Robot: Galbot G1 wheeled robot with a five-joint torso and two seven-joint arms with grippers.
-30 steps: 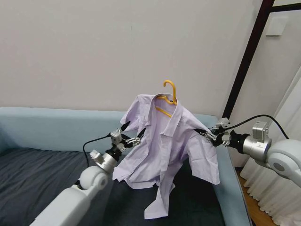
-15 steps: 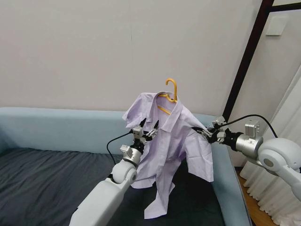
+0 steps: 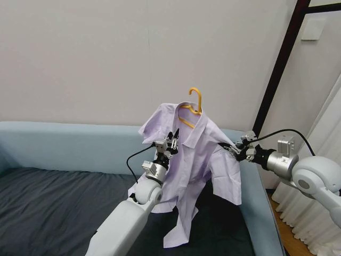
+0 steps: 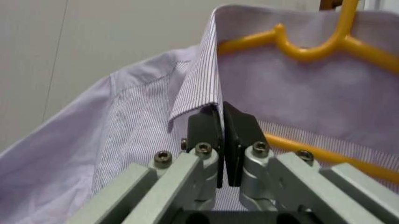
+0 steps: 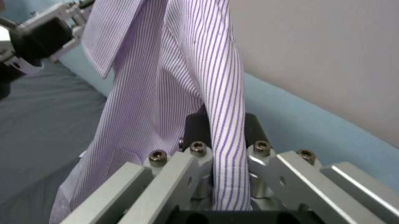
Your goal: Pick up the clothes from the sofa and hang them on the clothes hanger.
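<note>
A plain white wall point(image 3: 106, 53) stood behind a pale blue sofa point(image 3: 53, 144) with a dark grey, soft-looking seat cushion point(image 3: 48, 208). A dark slanting post point(image 3: 277, 74) and a white pleated curtain point(image 3: 333, 122) closed the room on the right. Above the sofa's right end hung the lilac, finely striped cloth shirt point(image 3: 197, 160), draped in loose folds over a smooth yellow plastic hanger point(image 3: 198, 102) whose curved hook rose above the collar. The left gripper point(image 4: 221, 114), reaching up from below, had its flat black pads pressed together on the stiff point of the collar. The right gripper point(image 5: 221, 123), coming in from the right, pinched a fold of the shirt's shoulder between its fingers.
</note>
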